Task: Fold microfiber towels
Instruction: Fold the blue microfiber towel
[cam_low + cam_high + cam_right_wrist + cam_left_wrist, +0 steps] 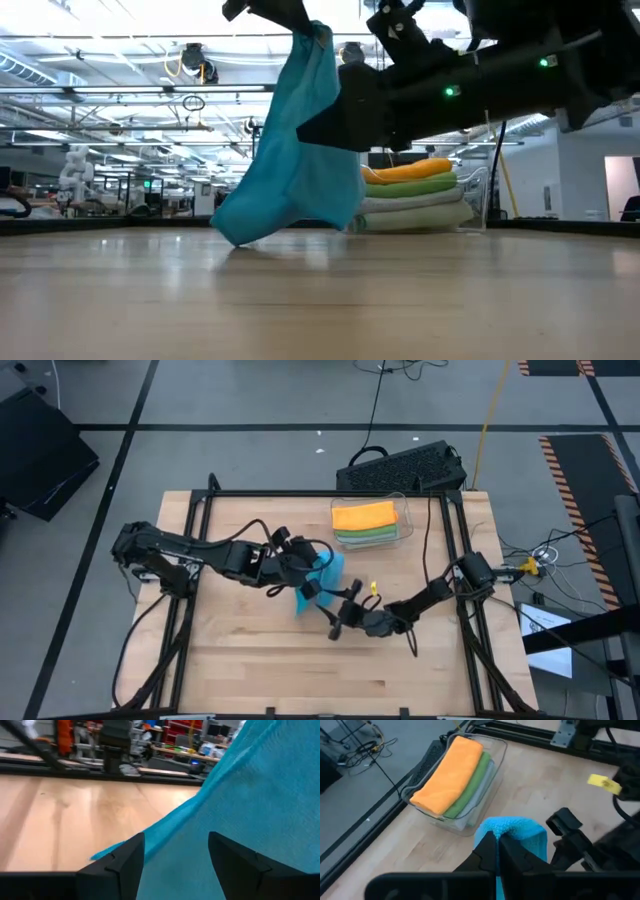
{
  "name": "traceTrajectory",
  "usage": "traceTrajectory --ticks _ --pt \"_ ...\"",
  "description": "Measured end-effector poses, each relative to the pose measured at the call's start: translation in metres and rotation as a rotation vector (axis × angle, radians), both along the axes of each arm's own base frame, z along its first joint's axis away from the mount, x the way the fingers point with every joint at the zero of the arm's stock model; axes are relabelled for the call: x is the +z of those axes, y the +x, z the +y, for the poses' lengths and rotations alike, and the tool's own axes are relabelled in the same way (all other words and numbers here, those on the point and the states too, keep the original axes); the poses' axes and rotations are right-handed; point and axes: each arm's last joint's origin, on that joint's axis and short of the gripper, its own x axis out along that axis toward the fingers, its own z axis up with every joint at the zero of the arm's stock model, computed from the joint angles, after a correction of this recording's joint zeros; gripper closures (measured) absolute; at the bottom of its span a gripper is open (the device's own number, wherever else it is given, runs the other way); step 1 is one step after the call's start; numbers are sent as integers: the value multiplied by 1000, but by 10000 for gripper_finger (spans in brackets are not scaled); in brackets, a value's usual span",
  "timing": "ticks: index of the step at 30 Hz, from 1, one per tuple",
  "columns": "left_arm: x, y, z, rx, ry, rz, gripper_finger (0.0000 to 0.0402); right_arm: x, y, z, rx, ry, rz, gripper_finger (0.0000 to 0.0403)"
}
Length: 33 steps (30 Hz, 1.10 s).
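Left claw [497, 851] pinched on blue towel [290, 150], right claw [175, 865] agape beside it — unfolded; orange towel [363, 515] already stacked folded.

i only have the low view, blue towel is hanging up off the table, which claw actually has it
Observer: The left claw does. In its wrist view the fingers are pinched shut on the blue towel's top edge.
Operator: ok and the right one, is it on the cloth yet
Observer: Not yet. The right claw is open, with the towel spread just in front of its fingers.
Operator: whats that stack behind the towel sitting in
Observer: A clear plastic bin at the far edge of the table, as the high view shows. An orange towel lies on top, a green towel under it.
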Motion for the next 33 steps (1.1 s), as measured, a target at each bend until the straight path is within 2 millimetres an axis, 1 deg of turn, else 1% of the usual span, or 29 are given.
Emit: traceTrajectory --ticks 5,8,11,13,16,17,18,21,23,25,28,30,33 --pt "-4 9 2 -1 -6 -23 385 2 5 -10 -38 -22 5 191" --pt "-6 10 2 -17 -4 -3 384 -1 6 -17 -80 -29 36 210" --pt "-6 9 1 -20 -7 -3 395 -6 5 -18 -115 -55 88 262" --pt "-6 9 -1 -26 -5 -1 396 -9 2 -19 -127 -71 109 311" --pt "-6 8 -4 -34 -5 0 387 -13 -2 -21 -124 -84 130 382" --pt "-6 8 -4 -35 -5 0 384 -13 -3 -21 -115 -83 134 391" --pt "-6 8 -4 -34 -5 2 384 -14 -5 -20 -96 -68 131 391" --pt "-7 7 -2 -1 -2 7 391 -8 -13 -9 -49 17 78 359" --pt "-7 7 0 14 -7 2 397 -3 -15 -3 -20 54 46 324" --pt "-7 8 1 17 -8 -5 394 2 -15 -2 -8 90 16 283" --pt "-5 9 0 17 -12 -27 387 9 -9 -3 -28 172 -57 213" --pt "-5 9 0 21 -8 -31 390 10 -1 -9 -52 195 -78 168" --pt "-5 9 -2 31 -13 -42 397 7 10 -21 -99 194 -71 119"
